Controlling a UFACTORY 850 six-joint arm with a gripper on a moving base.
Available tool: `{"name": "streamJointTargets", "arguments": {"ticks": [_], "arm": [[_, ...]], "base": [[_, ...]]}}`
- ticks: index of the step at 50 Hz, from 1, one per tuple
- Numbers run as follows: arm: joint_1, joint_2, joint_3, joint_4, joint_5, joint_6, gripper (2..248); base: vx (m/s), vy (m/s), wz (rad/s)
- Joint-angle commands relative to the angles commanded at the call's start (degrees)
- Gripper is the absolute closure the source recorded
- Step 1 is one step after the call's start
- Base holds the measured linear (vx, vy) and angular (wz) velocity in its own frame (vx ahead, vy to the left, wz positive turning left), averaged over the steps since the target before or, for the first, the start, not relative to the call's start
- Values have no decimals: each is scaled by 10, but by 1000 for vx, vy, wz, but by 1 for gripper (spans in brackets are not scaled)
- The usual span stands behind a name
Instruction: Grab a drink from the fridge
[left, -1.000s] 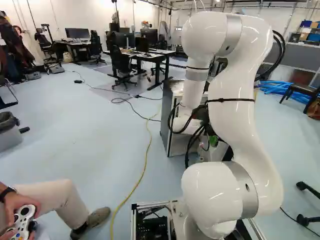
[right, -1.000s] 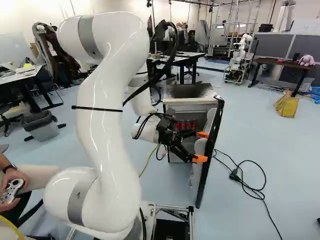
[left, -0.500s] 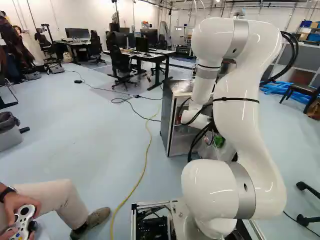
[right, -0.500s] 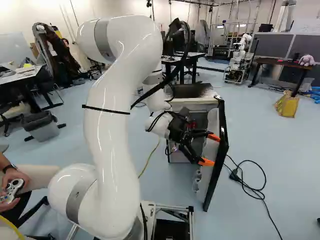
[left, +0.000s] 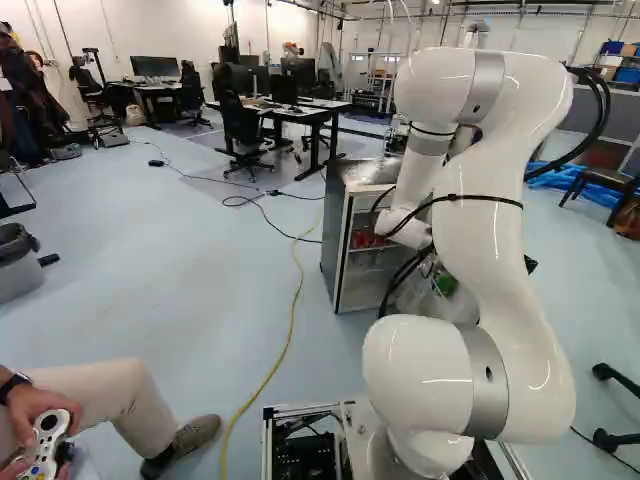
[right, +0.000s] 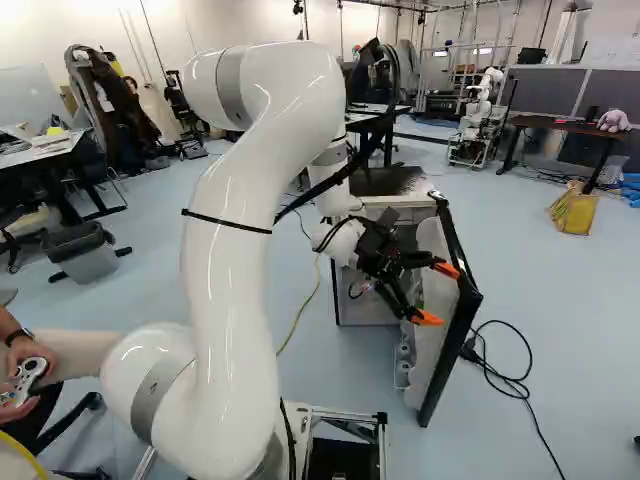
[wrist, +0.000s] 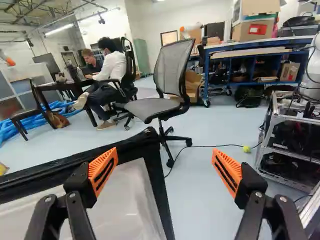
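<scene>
So the drinks I'm after are the red cans (left: 364, 239) on an upper shelf of the fridge (left: 334, 235), roughly 9 o'clock from the wrist in the left base view; can't get a proper count. My gripper (right: 442, 295) has nothing in it, fingers spread wide, and it's aimed toward 4 o'clock in the right base view, away from the cans. My read: it's at the inner side of the open door (right: 440, 270) to push that wider and make room for a reach. The wrist view has one finger over the door's edge, but I can't tell if they touch. Next I'd back off, swing round and go in level, watching the door doesn't drift into the arm (left: 480, 230). Container-wise, the door has pale molded bins inside, and something green (left: 445, 284) shows near it. Grey trash bin (right: 86, 252) sits near 9 o'clock in the right base view.
</scene>
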Motion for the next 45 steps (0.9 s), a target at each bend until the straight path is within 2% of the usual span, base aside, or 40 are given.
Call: {"name": "streamJointTargets", "arguments": {"ticks": [45], "arm": [[-37,-69,-169,0,0,0,3]], "base": [[0,0,0]]}}
